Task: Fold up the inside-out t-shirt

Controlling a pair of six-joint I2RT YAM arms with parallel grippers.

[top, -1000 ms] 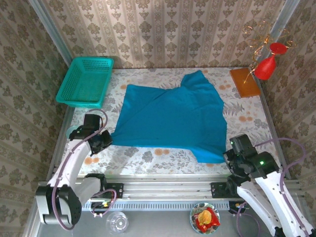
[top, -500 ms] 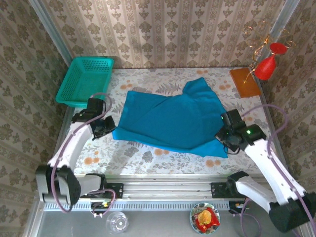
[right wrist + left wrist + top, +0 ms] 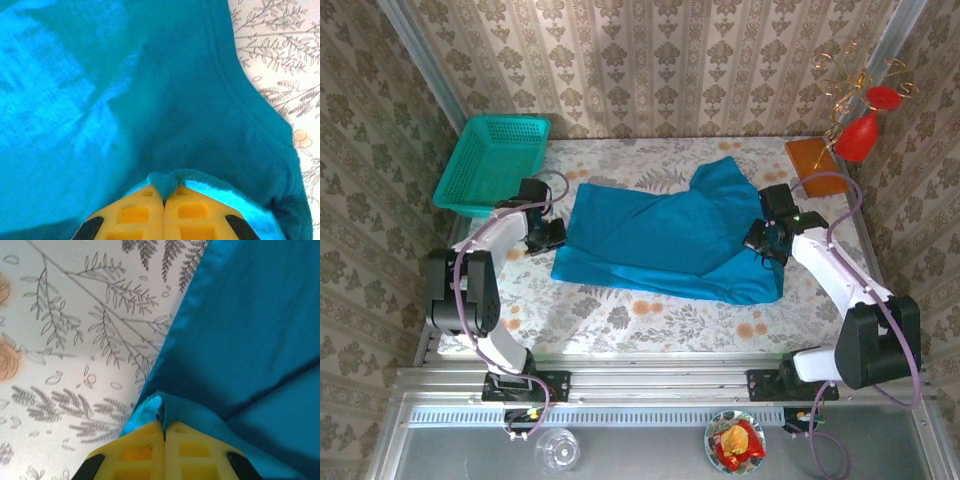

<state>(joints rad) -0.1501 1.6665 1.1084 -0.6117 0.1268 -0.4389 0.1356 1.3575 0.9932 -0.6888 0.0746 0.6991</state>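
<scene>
Dragged farther, t-shirt [image 3: 665,235] pinched in left claw [image 3: 164,429], right claw [image 3: 164,192]

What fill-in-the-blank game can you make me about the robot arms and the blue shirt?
1. The left end effector and the right end effector are both ____ on the t-shirt.
2. The basket sits at the far ____ corner of the table.
3. The fingers of each end effector are coloured ____.

Missing words: shut; left; yellow.
</scene>
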